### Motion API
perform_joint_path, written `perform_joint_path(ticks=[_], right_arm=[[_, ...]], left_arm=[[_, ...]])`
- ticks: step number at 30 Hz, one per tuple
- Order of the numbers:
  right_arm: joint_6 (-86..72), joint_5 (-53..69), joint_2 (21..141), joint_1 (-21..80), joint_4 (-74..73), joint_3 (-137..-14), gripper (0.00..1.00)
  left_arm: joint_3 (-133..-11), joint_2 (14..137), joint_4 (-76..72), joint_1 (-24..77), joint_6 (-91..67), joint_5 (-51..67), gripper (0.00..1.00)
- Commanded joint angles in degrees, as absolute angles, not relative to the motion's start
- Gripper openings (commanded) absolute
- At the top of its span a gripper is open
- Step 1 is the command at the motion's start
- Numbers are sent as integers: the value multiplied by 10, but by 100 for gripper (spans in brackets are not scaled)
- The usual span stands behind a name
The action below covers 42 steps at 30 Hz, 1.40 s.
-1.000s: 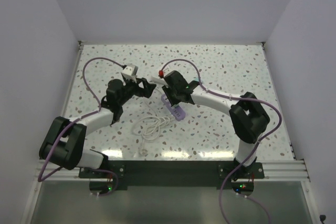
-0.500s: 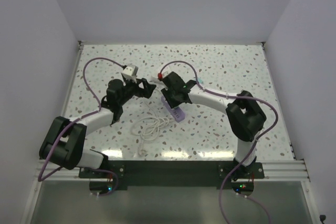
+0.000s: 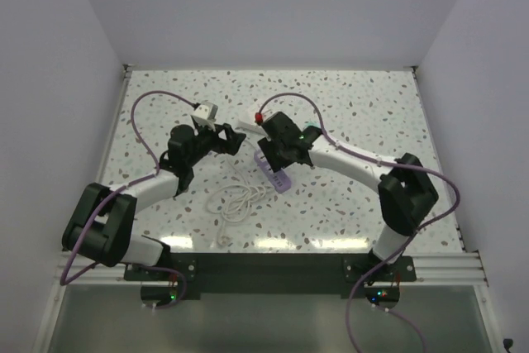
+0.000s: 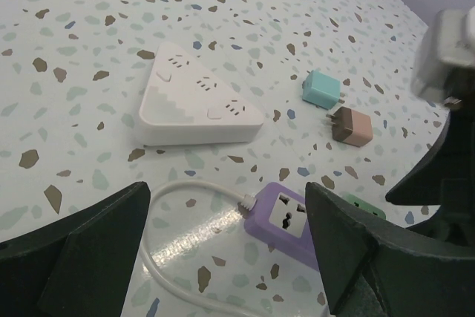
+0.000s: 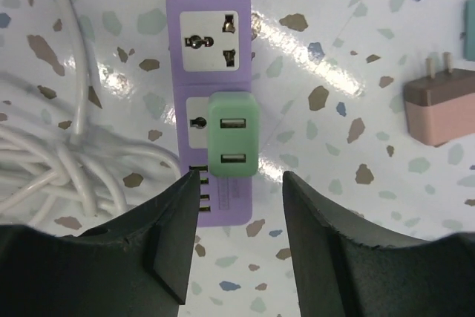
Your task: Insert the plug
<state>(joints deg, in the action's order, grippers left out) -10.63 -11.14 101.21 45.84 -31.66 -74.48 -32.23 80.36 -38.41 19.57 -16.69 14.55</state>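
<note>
The green plug (image 5: pixel 232 133) sits on the middle socket of the purple power strip (image 5: pixel 208 12), square to it, so the insertion looks all but done. The right claw (image 5: pixel 239 183) hovers just above with its jaws parted wider than the plug and nothing in them. Looking straight down, I cannot tell whether the prongs are fully home. The next move is probably a gentle press down on the plug, or a straight lift away that leaves the strip unmoved. The left claw (image 4: pixel 226 257) is spread wide and empty, near the strip's cord end. Its camera shows what the right one lacks: a white triangular socket block (image 4: pixel 194 102) and the whole of the teal plug (image 4: pixel 321 88) beside the brown plug (image 4: pixel 350 125). The right wrist view shows the white cable (image 5: pixel 67 161) bunched against the strip.
</note>
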Motion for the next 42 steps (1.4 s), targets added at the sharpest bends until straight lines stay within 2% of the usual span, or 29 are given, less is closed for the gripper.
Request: perform_joint_path(ticks=[1, 17, 24, 28, 31, 33, 35, 37, 42], right_arm=[[-115, -147, 948, 461, -326, -746, 53], [-80, -229, 836, 460, -357, -800, 69], [-29, -221, 781, 459, -283, -768, 75], [-3, -163, 743, 457, -208, -717, 76], [-3, -208, 704, 461, -159, -685, 76], [31, -178, 668, 461, -121, -660, 77], [31, -150, 649, 461, -113, -635, 72], [33, -145, 636, 460, -120, -632, 72], [-22, -234, 678, 445, -240, -698, 88]], left_arm=[[-328, 804, -401, 192, -155, 149, 91], [-329, 794, -398, 192, -161, 162, 91], [-330, 786, -403, 192, -163, 172, 91], [-330, 785, -403, 192, -168, 178, 91], [-327, 775, -409, 192, -171, 189, 91], [-326, 770, -421, 197, -176, 197, 91], [-333, 768, -416, 206, -176, 196, 91], [-341, 768, -410, 208, -178, 197, 91], [-345, 765, -411, 217, -184, 200, 91]])
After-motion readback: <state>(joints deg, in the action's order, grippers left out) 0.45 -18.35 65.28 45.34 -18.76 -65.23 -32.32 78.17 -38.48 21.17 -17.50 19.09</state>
